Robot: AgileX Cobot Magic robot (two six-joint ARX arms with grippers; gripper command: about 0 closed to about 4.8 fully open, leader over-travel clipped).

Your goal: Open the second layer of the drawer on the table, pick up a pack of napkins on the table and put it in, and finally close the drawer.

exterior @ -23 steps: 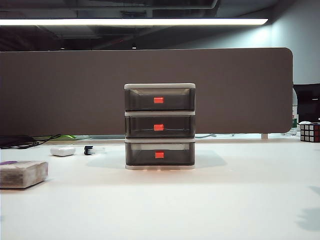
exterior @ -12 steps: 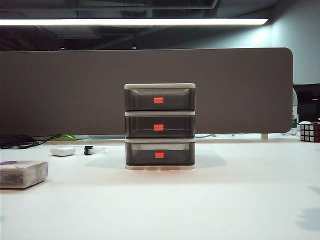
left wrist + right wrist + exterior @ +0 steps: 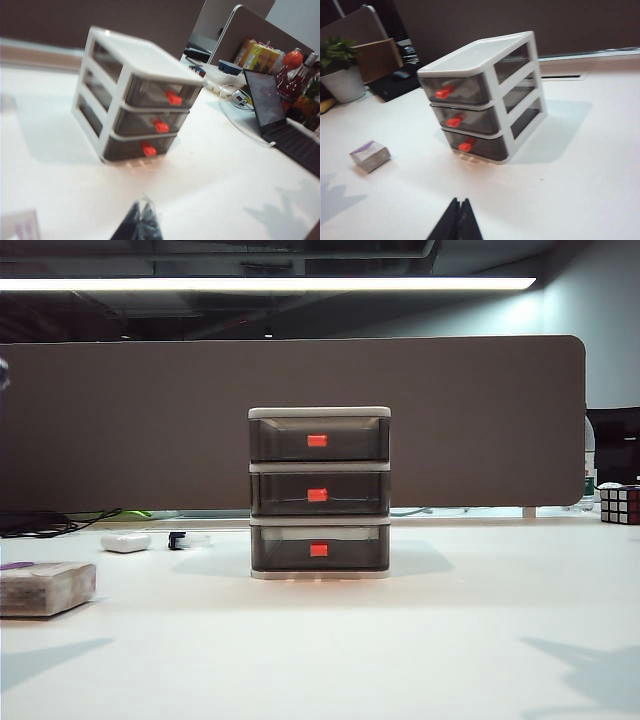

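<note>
Your left gripper (image 3: pixel 142 227) shows as a dark wedge at the frame edge of its wrist view, blurred, its fingers pressed together and gripping nothing, above bare table (image 3: pixel 210 165). Your right gripper (image 3: pixel 458 225) looks the same: two black tapered fingers meeting in a thin seam, empty, over the smooth white tabletop. Only a small bit of your left gripper appears at the left edge of the exterior view; soft grey shadows fall on the near corners of the table there.

Ahead of both stands the drawer (image 3: pixel 319 493), a boxy cabinet with a matte white frame and three smoky translucent trays, in the middle of the table. The second layer (image 3: pixel 319 494) sits flush and shut, its small red-orange handle (image 3: pixel 317 495) a glossy square tab.

The pack of napkins (image 3: pixel 45 586) lies well to the left, a soft brick in whitish wrap with a purple mark on top. Far behind it rests a small rounded white case (image 3: pixel 125 541).
</note>
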